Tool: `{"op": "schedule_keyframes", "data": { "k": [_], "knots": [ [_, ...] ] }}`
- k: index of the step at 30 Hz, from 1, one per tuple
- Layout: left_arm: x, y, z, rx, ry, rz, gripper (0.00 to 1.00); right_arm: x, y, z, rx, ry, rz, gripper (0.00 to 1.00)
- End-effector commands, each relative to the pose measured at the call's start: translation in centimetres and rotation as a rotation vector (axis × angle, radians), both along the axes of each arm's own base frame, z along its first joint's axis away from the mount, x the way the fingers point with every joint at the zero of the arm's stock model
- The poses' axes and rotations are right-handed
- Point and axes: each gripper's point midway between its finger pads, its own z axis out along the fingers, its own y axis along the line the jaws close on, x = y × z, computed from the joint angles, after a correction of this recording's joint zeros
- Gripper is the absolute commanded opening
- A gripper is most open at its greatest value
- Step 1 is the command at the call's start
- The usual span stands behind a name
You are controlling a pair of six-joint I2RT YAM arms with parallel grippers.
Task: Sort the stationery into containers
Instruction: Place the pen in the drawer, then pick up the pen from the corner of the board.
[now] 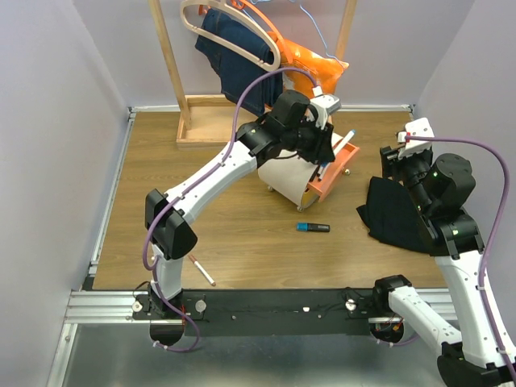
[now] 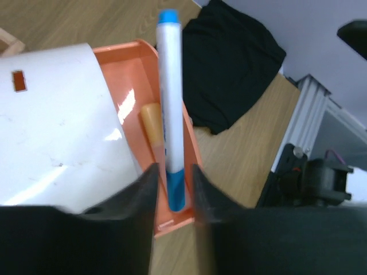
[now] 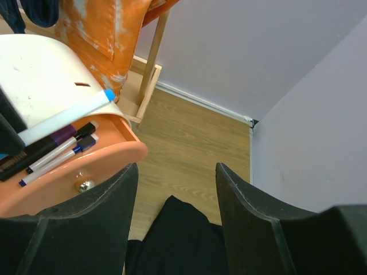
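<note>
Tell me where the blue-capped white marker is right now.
Left wrist view, centre: the marker sits between the fingers of the left claw, over the open orange drawer beside the white cabinet, with the dark cloth just past the drawer.

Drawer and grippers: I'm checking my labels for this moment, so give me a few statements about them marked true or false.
1. The left gripper holds a blue-capped white marker. True.
2. The right gripper grips the cloth. False: it is open and holds nothing.
3. The drawer is empty. False: several pens lie in it.
4. Two items lie on the table outside the drawer. True: a black marker and a white pen.
</note>
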Motion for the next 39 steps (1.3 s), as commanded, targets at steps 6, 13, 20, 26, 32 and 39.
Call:
{"op": "schedule_keyframes", "data": {
  "k": [6, 13, 20, 26, 32, 39],
  "knots": [
    [1.4, -0.1, 4.3, -0.065, -0.073, 0.086, 0.62, 0.1, -0.3, 0.2, 0.022, -0.020, -0.013, 0.64],
    [-0.7, 3.2, 8.3, -0.049, -0.220, 0.047, 0.70, -0.1, 0.2, -0.3, 0.020, 0.002, 0.016, 0.64],
    [-6.9, 17.5, -2.9, 0.434, -0.236, -0.147, 0.72, -1.2, 1.9, -2.3, 0.002, 0.088, 0.127, 0.67],
    [-13.4, 31.2, -12.9, 0.729, -0.451, -0.735, 0.73, -1.8, 3.5, -3.9, -0.005, 0.146, 0.230, 0.72],
    [-17.4, 34.8, -19.4, 0.768, -0.590, -1.122, 0.67, -1.7, 4.6, -4.9, 0.009, 0.178, 0.283, 0.74],
    [-19.2, 35.3, -23.3, 0.725, -0.566, -1.239, 0.63, -1.5, 4.4, -4.6, -0.019, 0.200, 0.285, 0.73]
  ]
}}
